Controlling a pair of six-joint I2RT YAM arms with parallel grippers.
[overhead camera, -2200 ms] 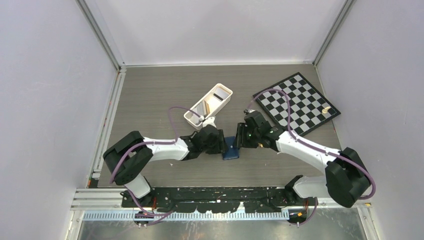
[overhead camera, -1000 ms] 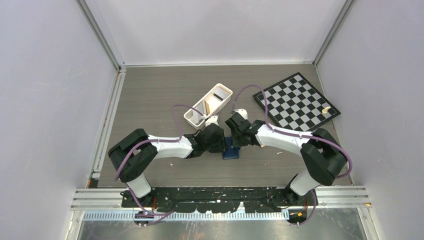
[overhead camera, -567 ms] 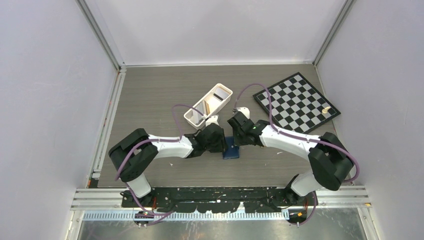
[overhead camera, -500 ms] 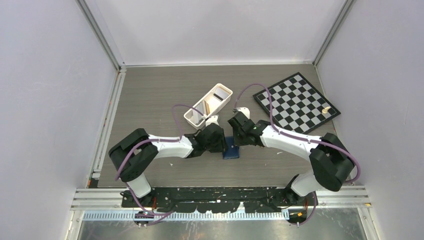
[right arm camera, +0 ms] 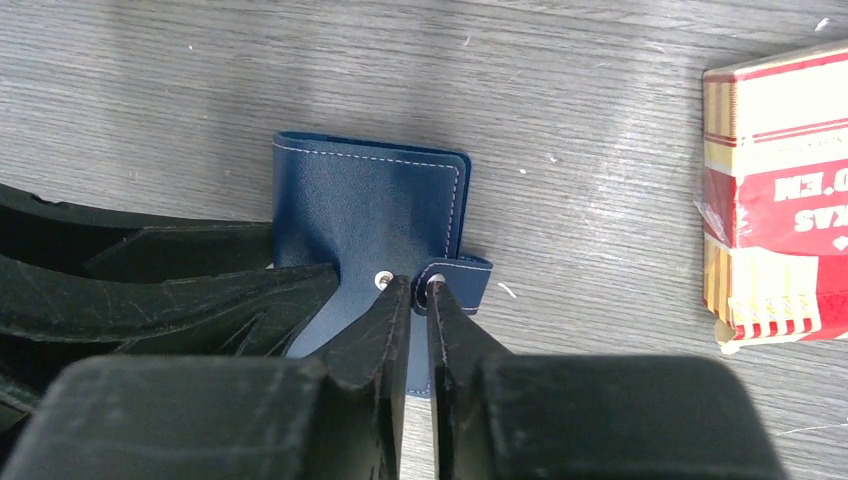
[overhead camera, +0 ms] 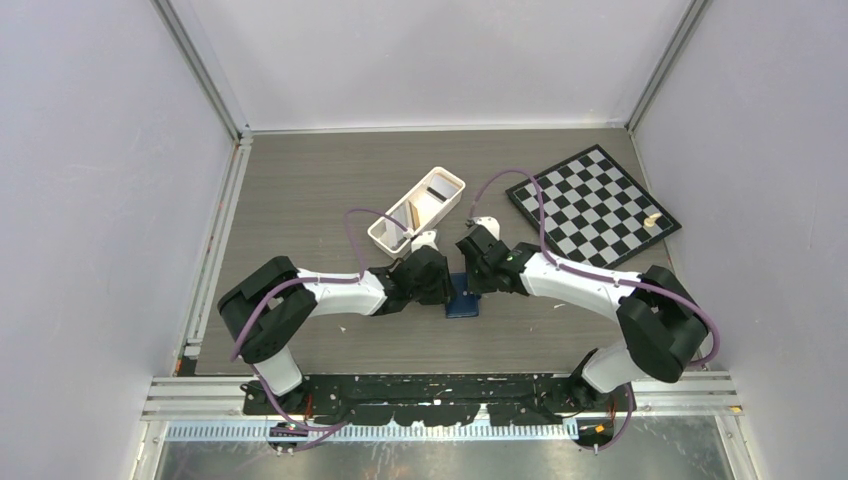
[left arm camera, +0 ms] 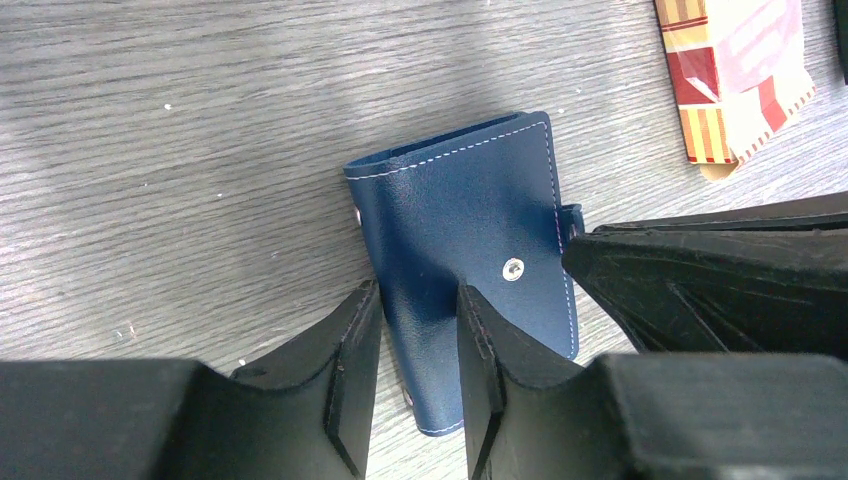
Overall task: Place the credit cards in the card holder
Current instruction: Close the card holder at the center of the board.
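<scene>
Since the earliest frame the right tool (right arm camera: pixel 412 300) has shifted only a little at the card holder (left arm camera: pixel 460 230), which lies closed on the bench (overhead camera: pixel 300 190). This tool is nearly closed, with only a slim gap, at the holder's clasp tab (right arm camera: pixel 462 280); a pinch cannot be confirmed. The left tool (left arm camera: pixel 418 335) is held part-open, its fingertips set on the holder's cover.
</scene>
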